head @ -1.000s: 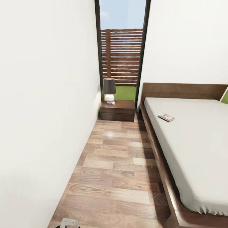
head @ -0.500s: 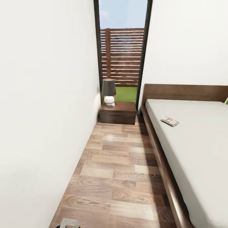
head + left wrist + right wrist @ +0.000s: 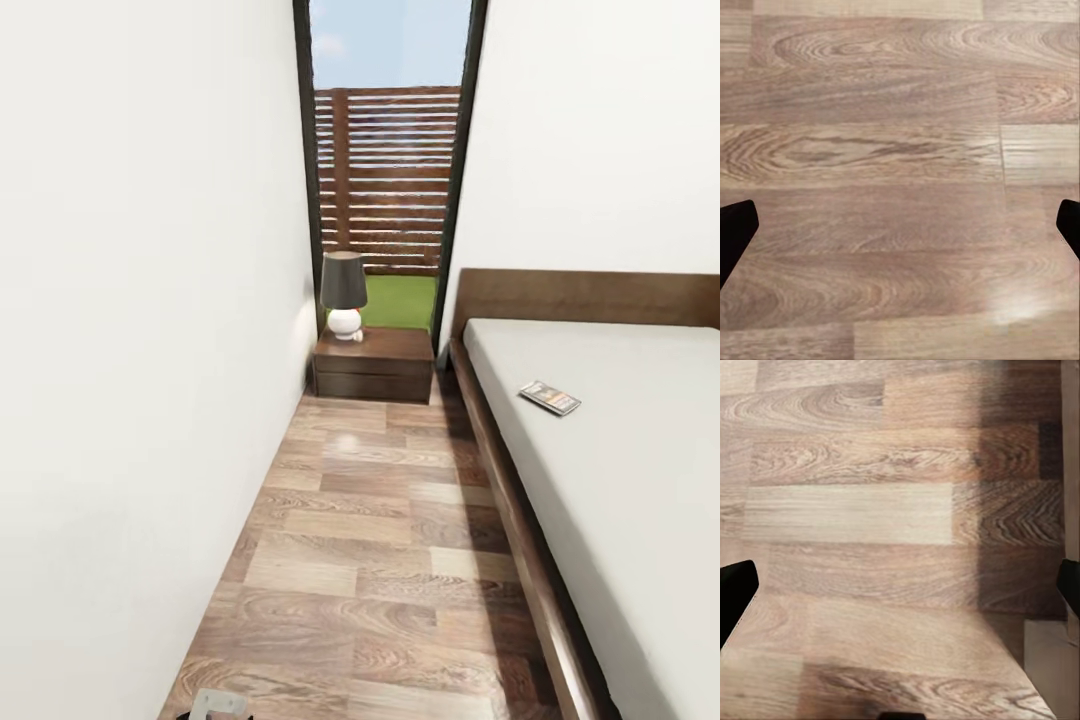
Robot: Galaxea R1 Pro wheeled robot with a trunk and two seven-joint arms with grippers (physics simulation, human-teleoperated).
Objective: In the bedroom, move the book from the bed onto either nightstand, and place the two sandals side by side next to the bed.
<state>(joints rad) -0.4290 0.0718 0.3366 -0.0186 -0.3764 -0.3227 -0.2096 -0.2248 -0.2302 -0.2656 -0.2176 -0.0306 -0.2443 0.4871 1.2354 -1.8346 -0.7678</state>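
Left gripper (image 3: 900,225), seen from its wrist camera: both dark fingertips sit at opposite edges of the frame, so the jaws stand wide apart with nothing between them, above bare wood-plank floor (image 3: 885,142). Right gripper (image 3: 900,585): likewise spread wide and empty over the planks, with a darker shadowed strip and a pale edge to one side, probably the bed frame, though this cannot be confirmed. Head view: a narrow aisle of floor runs between a white wall (image 3: 140,300) and the bed (image 3: 640,480). The book (image 3: 550,397) lies flat on the pale mattress, towards the headboard (image 3: 590,298) and near the aisle-side edge. The nightstand (image 3: 373,362) stands at the end of the aisle, just beside the bed's head, in front of the tall window (image 3: 388,150); a table lamp (image 3: 344,295) occupies the wall-side part of its top, leaving the bed-side part free. Judged handling: the book looks thin, light and fairly stiff, yet lies flush on a soft surface; a pinch across one free edge, pressing slightly into the mattress, seems the most workable hold.
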